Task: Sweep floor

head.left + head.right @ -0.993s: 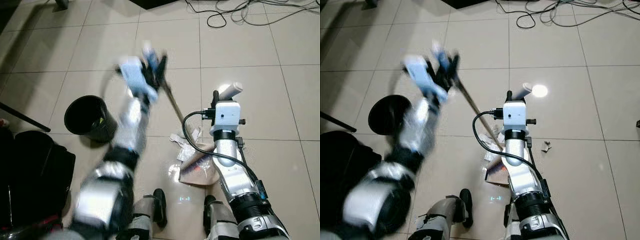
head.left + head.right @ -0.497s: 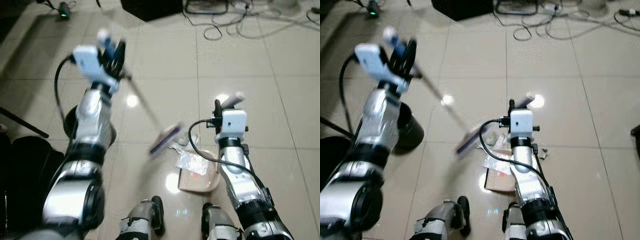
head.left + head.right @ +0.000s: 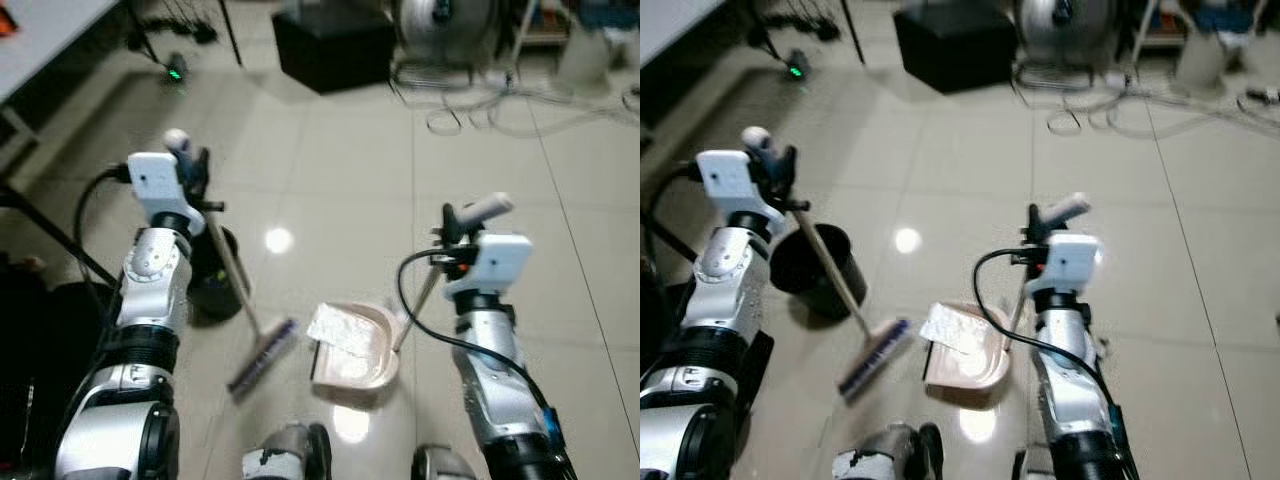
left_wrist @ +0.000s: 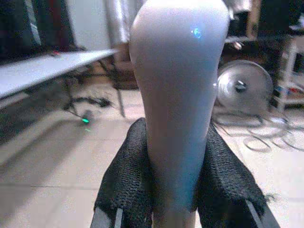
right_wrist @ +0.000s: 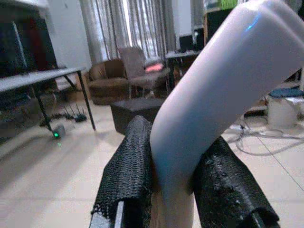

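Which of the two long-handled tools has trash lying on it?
The beige dustpan, held by the right gripper, carries crumpled wrappers; the broom in the left gripper has none.

No legible text, label, brand, number or sign on anything here.

Floor [image 3: 330, 170]: glossy beige tiles, showing grey grout lines. Dustpan [image 3: 352, 362]: tan, carrying silvery crumpled wrapper [image 3: 343, 330]. Broom [image 3: 262, 355]: wooden stick, purple bristles. Bin [image 3: 812, 268]: black. Broom grip [image 4: 178, 90] appearing pale grey.
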### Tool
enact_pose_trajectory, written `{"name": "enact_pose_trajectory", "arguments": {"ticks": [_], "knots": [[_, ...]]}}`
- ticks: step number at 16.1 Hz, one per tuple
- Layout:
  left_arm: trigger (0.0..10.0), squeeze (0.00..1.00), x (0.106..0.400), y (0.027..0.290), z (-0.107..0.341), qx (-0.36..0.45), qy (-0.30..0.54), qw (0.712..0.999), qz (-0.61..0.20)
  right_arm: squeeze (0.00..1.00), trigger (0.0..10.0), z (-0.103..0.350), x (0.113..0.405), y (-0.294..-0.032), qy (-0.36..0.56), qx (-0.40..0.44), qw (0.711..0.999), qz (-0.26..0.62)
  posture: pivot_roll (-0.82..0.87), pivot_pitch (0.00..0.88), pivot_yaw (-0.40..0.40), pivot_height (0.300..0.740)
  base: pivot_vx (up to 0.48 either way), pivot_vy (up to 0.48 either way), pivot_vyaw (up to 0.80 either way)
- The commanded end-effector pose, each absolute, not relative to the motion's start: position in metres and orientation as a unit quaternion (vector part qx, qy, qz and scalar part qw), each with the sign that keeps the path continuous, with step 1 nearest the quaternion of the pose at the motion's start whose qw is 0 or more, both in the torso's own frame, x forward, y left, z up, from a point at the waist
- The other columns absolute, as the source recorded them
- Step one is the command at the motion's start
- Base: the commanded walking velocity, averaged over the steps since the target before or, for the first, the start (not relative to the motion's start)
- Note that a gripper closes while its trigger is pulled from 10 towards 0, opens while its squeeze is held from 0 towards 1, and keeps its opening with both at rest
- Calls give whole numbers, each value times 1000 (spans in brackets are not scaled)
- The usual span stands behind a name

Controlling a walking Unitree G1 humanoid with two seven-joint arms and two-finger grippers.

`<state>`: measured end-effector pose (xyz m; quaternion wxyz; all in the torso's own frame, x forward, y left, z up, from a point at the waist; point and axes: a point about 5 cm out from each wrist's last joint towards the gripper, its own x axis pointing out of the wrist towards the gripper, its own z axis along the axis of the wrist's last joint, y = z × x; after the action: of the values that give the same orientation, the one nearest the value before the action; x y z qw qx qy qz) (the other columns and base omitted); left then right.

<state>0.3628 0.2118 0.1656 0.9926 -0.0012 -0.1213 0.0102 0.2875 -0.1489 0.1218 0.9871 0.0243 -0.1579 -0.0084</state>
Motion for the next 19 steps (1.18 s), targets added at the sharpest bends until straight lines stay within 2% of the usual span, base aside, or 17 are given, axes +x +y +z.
{"name": "enact_pose_trajectory", "arguments": {"ticks": [1, 4, 6, 7, 12, 16, 19], "knots": [[10000, 0, 367, 217, 183, 4, -150, 988, 24, 0, 10000, 130, 286, -150, -172, 36, 984, -5, 50, 21, 132, 740, 0, 0, 0], [10000, 0, 372, 220, 197, -2, -164, 986, 34, 0, 10000, 138, 287, -153, -176, 39, 984, -1, 51, 13, 133, 740, 0, 0, 0], [10000, 0, 375, 211, 204, -17, -175, 984, 21, 0, 10000, 138, 289, -156, -170, 33, 985, 1, 54, 8, 131, 740, 0, 0, 0], [10000, 0, 374, 194, 204, -18, -179, 984, -17, 0, 10000, 138, 290, -157, -167, 34, 985, -2, 49, 8, 131, 740, 0, 0, 0], [10000, 0, 366, 162, 191, -37, -153, 979, -128, 0, 10000, 143, 294, -161, -166, 34, 986, -9, 51, 13, 128, 740, 0, 0, 0], [10000, 0, 363, 147, 197, -70, -155, 972, -160, 0, 10000, 146, 296, -165, -167, 33, 985, -12, 52, 12, 127, 740, 0, 0, 0], [10000, 0, 359, 140, 225, -125, -183, 957, -186, 0, 10000, 145, 295, -167, -164, 31, 986, -14, 56, 14, 125, 740, 0, 0, 0]]}}
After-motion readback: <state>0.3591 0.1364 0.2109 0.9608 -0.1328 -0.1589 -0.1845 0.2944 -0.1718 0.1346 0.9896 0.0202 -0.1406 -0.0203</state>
